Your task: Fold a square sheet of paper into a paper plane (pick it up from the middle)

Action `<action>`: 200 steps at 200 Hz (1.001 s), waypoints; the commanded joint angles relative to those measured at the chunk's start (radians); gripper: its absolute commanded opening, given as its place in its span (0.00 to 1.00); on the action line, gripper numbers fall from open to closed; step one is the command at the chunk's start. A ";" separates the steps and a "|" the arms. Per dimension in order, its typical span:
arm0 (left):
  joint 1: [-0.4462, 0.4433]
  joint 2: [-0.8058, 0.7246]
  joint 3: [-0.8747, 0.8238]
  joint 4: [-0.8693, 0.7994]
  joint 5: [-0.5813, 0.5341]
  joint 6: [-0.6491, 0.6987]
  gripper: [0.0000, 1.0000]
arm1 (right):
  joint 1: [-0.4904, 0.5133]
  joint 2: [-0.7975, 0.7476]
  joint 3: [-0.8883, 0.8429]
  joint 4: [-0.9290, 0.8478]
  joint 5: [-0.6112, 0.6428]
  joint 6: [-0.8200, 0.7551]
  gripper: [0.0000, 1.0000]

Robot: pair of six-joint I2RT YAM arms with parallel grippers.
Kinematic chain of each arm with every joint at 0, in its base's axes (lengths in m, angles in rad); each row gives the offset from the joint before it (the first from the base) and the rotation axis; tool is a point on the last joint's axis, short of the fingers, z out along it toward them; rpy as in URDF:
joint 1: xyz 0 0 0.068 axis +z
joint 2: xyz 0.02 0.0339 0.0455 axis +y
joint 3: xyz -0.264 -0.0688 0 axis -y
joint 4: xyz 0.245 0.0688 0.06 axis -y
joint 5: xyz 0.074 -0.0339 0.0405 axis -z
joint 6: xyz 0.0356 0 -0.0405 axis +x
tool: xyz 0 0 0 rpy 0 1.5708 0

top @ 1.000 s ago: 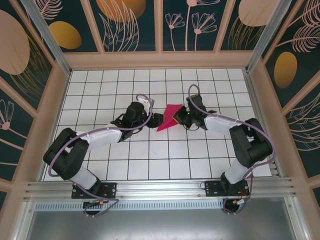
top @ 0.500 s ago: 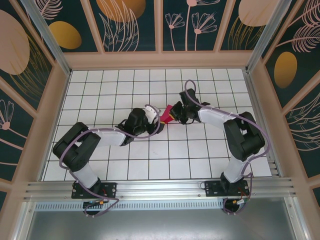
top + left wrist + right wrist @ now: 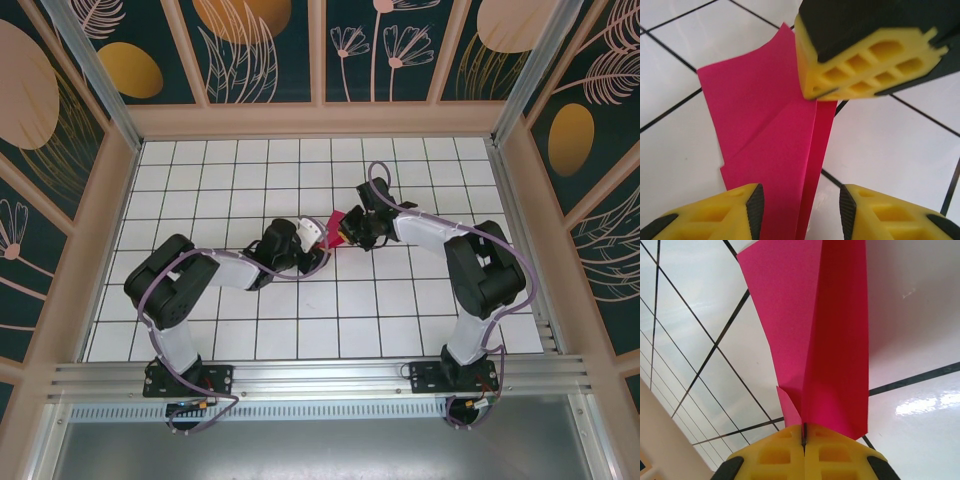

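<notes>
Top view: the folded sheet of paper (image 3: 338, 218) sat near ctr of the counter (image 3: 400, 320), a bit to the far side, btwn the two claws, w/ both arms bent inward to meet at it. It looked small there, partly covered. Whether it touched the counter or hung clear of it couldn't be told.

R claw (image 3: 804, 442) was closed tight on one end of the sheet. In the R wrist view its yellow pads (image 3: 775, 455) were pressed together and the pink paper came straight out of the seam. The long axis ran directly away from that claw, w/ a sharp crease along it. One panel stood edge-up and darker, the other spread toward the left of that view, and a small triangular flap showed just beside the pads. The far end ran off the top of the frame, so which way any tip pointed couldn't be told.

L claw (image 3: 799, 206) had its jaws apart, one finger (image 3: 735, 210) on either side of the sheet's opposite end. The upright folded edge stood in the gap, clear of the finger on the right of that view; contact w/ the other finger couldn't be told. In the L wrist view the R claw pinched the far end, so the sheet's length ran claw to claw. In the top view that was approx a diagonal, far-right to near-left.
</notes>
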 commanded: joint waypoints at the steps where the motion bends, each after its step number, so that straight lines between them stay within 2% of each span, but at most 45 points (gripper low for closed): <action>1: -0.004 -0.019 0.023 0.016 0.062 0.013 0.49 | 0.005 -0.003 0.022 -0.042 -0.021 0.000 0.00; 33: -0.003 -0.051 0.014 0.006 0.033 -0.002 0.52 | 0.005 -0.028 0.005 -0.044 -0.019 -0.001 0.00; 91: -0.004 0.000 0.023 0.031 0.061 -0.018 0.49 | 0.005 -0.031 -0.016 -0.032 -0.042 0.008 0.00; 158: -0.005 0.040 0.027 0.053 0.034 -0.022 0.36 | 0.004 -0.025 -0.019 -0.025 -0.067 0.007 0.00; 190: -0.003 0.039 0.015 0.071 0.017 -0.033 0.24 | 0.001 -0.029 -0.014 -0.022 -0.065 -0.004 0.00; 200: -0.003 0.038 0.006 0.077 0.017 -0.040 0.21 | -0.001 -0.034 -0.014 -0.022 -0.059 -0.018 0.10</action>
